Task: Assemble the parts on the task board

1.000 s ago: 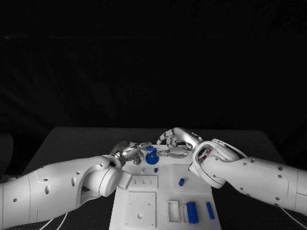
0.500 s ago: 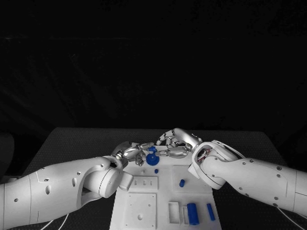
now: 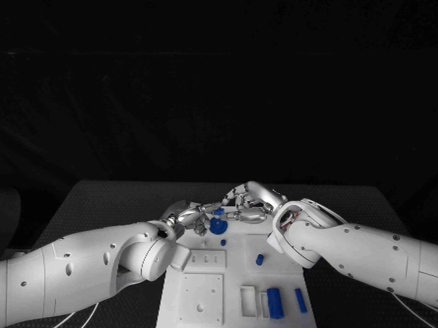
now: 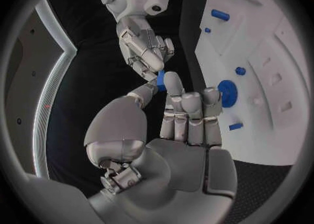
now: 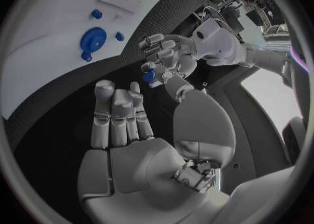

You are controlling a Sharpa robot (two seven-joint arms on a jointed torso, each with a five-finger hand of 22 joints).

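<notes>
Blue piece: a small blue part (image 4: 160, 79) sits between the fingertips of the two hands, above the far end of the task board; in the right wrist view it shows at (image 5: 149, 76).
Left hand fingers: the left hand (image 4: 171, 130) has its thumb reaching up to the small blue part and its other fingers held together and upright beside it; the thumb tip touches the part, but whether it alone pinches it I cannot tell.
Right hand fingers: the right hand (image 5: 131, 145) has its fingers side by side and lightly curled, thumb tip at the same small part; from the left wrist view its fingers (image 4: 147, 51) close in on the part from the other side.
Hands together: in the head view the left hand (image 3: 186, 216) and right hand (image 3: 250, 199) meet fingertip to fingertip over the board's far edge.
Blue disc: a round blue part (image 3: 218, 225) with a raised hub sits in the board near its far end, just below the meeting fingers; also seen at (image 4: 227, 93) and (image 5: 93, 37).
Small pegs: one short blue peg (image 3: 223, 242) lies just nearer than the disc; another (image 3: 259, 259) lies toward the board's right edge, mid-length.
Near-end parts: a thick blue cylinder (image 3: 274, 303) and a thinner blue bar (image 3: 299, 301) lie lengthwise near the board's near right corner.
Task board: white plate (image 3: 204, 301) running down the middle of the table.
Table: black surface (image 3: 111, 198) under both arms.
</notes>
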